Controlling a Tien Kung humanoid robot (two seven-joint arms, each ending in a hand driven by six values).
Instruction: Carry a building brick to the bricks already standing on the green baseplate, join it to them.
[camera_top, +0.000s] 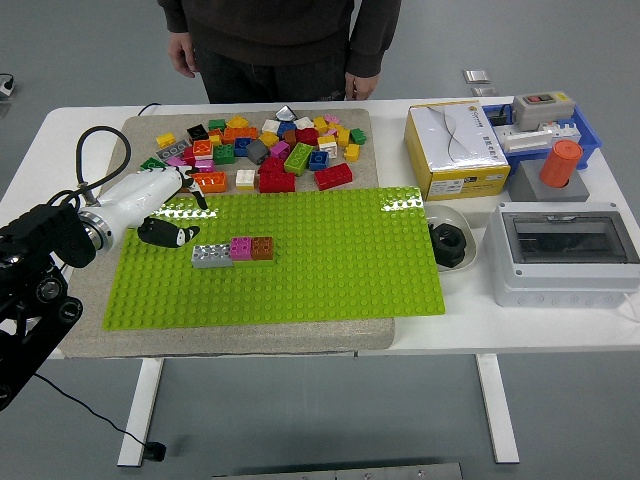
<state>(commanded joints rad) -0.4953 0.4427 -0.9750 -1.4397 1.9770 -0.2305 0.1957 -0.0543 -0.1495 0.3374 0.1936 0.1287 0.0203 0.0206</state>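
Above the green baseplate's (300, 270) left edge, the left hand (158, 207) hovers, fingers (165, 234) loosely curled, holding nothing.

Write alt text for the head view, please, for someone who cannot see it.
A robot's left hand hovers open at the left end of a green baseplate, just clear of a short row of grey, pink and brown bricks. Loose bricks lie behind; a person stands opposite.
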